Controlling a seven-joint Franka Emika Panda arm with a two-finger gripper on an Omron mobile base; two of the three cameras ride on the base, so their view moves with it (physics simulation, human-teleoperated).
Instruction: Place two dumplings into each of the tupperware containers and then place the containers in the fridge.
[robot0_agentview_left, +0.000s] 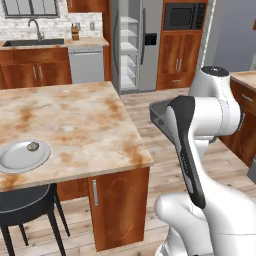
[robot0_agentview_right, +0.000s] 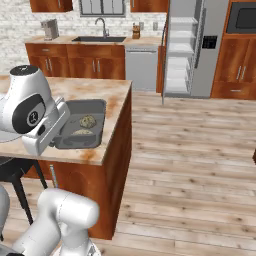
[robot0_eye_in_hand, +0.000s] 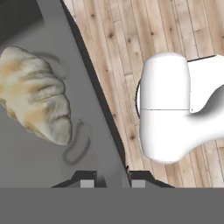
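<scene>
Gripper (robot0_eye_in_hand: 113, 180) nearly closed, fingers clamped on rim of dark grey container (robot0_agentview_right: 80, 127), one finger each side of wall. Container held at island counter (robot0_agentview_left: 75, 125) edge, two dumplings (robot0_agentview_right: 88, 121) inside. One dumpling on light-grey plate (robot0_agentview_left: 15, 159). Fridge (robot0_agentview_left: 131, 45) door open, well apart.

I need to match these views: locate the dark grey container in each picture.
Left base view: dark grey container centre-right, just past the island edge.
Right base view: centre-left, holding two dumplings.
Hand view: left half, its rim clamped by the gripper.
Shared landmark: plank floor.
</scene>
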